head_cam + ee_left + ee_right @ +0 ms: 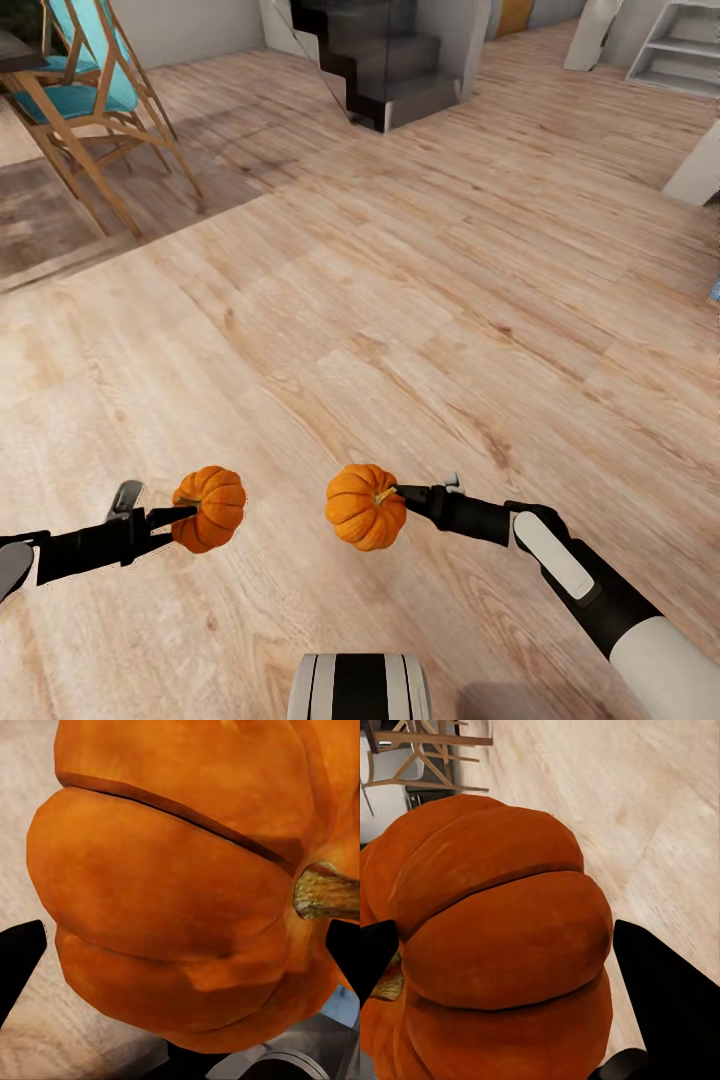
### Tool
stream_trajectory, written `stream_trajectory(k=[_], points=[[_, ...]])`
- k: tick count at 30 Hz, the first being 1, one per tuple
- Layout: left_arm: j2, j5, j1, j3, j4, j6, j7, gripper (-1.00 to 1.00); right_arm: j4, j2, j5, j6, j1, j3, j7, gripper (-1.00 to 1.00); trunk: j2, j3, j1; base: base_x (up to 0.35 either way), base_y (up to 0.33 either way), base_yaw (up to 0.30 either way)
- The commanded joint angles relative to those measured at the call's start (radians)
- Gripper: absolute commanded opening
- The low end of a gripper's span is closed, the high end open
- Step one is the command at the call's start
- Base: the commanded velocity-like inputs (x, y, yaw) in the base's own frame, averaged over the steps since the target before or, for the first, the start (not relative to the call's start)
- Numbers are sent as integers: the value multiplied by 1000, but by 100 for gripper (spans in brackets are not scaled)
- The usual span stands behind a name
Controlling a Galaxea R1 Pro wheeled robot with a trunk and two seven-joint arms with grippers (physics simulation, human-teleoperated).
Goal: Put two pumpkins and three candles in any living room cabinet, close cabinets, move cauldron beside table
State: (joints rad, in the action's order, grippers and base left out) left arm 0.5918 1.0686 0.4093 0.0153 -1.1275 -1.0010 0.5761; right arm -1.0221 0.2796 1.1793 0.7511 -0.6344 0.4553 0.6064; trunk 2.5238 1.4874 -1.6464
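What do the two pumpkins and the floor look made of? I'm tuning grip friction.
The left pumpkin, shut in the left gripper, and the right pumpkin, shut in the right gripper, look like real gourds: matte orange ribbed rind, dry woody stems. The floor looks like pale wood planks with visible grain, satin finish.

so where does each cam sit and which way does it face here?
Head: on the robot's head, looking forward and down over the wood floor; both arms show, left gripper and right gripper each holding a pumpkin.
Left wrist: along the fingers at the left pumpkin.
Right wrist: along the fingers at the right pumpkin.
Shared: both pumpkins, floor.
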Motion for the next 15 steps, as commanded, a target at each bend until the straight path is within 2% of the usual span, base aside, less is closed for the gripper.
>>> stream_trajectory(k=[1, 5, 7, 11, 15], points=[[10, -1, 0, 2, 2, -3, 4, -100, 9, 0, 4, 2, -1, 2, 1, -100, 0, -3, 1, 0, 0, 0], [86, 0, 0, 3, 21, -5, 4, -100, 45, -1, 5, 1, -1, 2, 5, -100, -1, -19, 2, 0, 0, 0], [112, 12, 0, 4, 27, -5, 4, -100, 55, 0, 5, 0, -1, 2, 6, -100, -1, -27, 3, 0, 0, 0], [128, 48, 0, 12, 34, -5, 4, -100, 64, 1, 6, 0, -1, 1, 9, -100, -2, -42, 5, 0, 0, 0], [132, 57, 0, 15, 36, -6, 4, -100, 65, 0, 8, -1, -1, 1, 24, -100, -3, -57, 7, 0, 0, 0]])
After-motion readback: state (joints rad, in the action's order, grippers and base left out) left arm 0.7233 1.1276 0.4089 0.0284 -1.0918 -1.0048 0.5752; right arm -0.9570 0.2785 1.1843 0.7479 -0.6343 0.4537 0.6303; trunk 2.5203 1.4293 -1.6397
